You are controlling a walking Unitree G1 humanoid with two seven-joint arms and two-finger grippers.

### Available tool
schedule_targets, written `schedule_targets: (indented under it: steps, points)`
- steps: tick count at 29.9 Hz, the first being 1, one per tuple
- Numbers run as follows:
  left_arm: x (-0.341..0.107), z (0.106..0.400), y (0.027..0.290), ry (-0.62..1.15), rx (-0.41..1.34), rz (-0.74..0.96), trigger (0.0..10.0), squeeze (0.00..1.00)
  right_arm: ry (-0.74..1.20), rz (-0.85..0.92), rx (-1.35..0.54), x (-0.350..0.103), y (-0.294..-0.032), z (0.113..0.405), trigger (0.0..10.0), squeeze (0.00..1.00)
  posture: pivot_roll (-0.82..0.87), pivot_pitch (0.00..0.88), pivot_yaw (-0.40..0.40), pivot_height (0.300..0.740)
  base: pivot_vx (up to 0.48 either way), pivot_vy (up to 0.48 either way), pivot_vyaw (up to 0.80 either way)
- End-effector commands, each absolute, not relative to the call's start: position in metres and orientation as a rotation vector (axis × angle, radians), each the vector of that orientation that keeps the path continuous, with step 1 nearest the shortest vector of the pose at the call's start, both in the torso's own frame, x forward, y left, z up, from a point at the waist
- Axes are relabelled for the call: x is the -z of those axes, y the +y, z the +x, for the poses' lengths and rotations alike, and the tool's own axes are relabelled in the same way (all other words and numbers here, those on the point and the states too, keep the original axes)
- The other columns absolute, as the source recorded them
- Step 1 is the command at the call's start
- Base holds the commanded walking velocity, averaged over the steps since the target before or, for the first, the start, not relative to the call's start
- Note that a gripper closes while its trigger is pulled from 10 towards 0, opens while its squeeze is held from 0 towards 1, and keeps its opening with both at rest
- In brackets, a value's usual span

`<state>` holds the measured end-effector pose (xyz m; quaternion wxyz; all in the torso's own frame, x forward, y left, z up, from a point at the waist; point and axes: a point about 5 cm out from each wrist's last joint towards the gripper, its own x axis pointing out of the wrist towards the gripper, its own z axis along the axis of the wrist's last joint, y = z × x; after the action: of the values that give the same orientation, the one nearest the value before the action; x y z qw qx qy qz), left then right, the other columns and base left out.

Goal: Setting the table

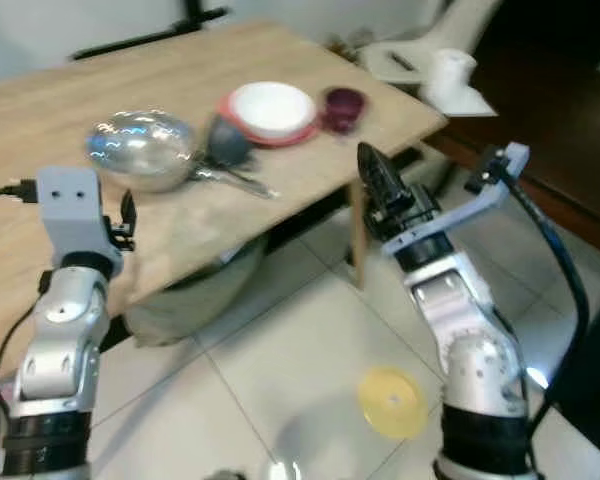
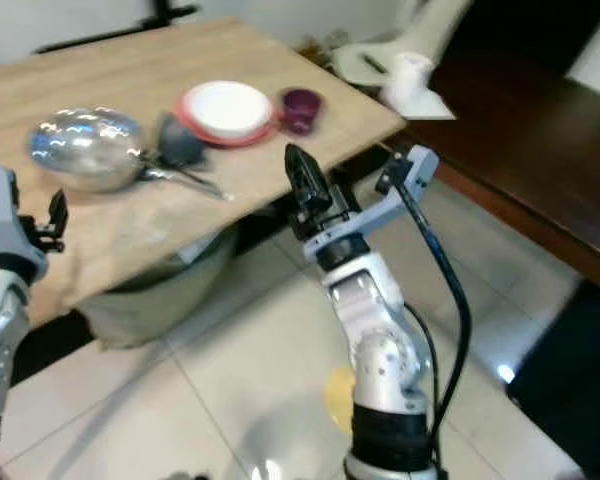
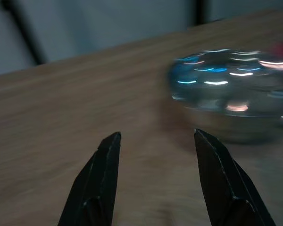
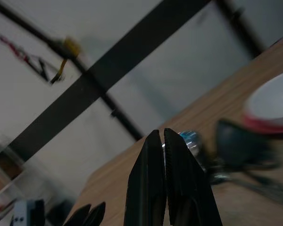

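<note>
main risk, judged from here: left gripper is low over the wooden table with fingers spread wide, pointed at the steel bowl; a fast or off-line reach could shove the bowl into the dark spoon lying against its 3 o'clock side, or slide it toward the table edge. frames are blurred, so the aim is unsure. second risk: right gripper sits just off the near table edge, and swinging it in could clip the edge or the purple cup.

pose, near to far: left arm raised at 8 o'clock, wrist over the near tabletop, empty. right arm raised at 4 o'clock, forearm angled up, fingers pinched together, holding nothing, pointing toward the dishes. beyond them the steel bowl at 10 o'clock, then the white bowl on a red plate at 12, purple cup just beside it at 1. a yellow disc lies on the floor by the right arm.
</note>
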<state>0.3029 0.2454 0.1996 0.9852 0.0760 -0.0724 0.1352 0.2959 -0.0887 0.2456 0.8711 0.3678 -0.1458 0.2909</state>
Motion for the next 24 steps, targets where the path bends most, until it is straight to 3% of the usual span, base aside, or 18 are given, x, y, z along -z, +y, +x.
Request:
schedule_targets:
  steps: [1,7,12,19,24]
  points:
    - [-0.197,0.303,0.239,-0.145,-0.252,0.167,10.0,0.00,-0.300,0.750,-0.579,-0.242,-0.096,0.297,10.0,0.00,-0.06,0.087,0.015,0.740,0.461,0.000,0.74]
    - [-0.198,0.304,0.236,-0.152,-0.239,0.186,10.0,0.00,-0.300,0.744,-0.564,-0.241,-0.098,0.298,10.0,0.00,-0.06,0.088,0.016,0.740,0.458,0.000,0.74]
    - [-0.198,0.304,0.235,-0.156,-0.226,0.180,10.0,0.00,-0.313,0.762,-0.527,-0.242,-0.103,0.300,10.0,0.00,-0.06,0.087,0.016,0.740,0.413,0.000,0.26]
    - [-0.199,0.301,0.227,-0.169,-0.113,0.187,10.0,0.00,-0.315,0.782,-0.586,-0.245,-0.108,0.296,10.0,0.00,-0.06,0.081,0.021,0.740,0.000,0.000,0.00]
    - [-0.209,0.295,0.219,-0.185,0.111,0.172,10.0,0.00,-0.294,0.770,-0.659,-0.245,-0.107,0.289,10.0,0.00,-0.05,0.080,0.014,0.740,0.000,0.000,0.00]
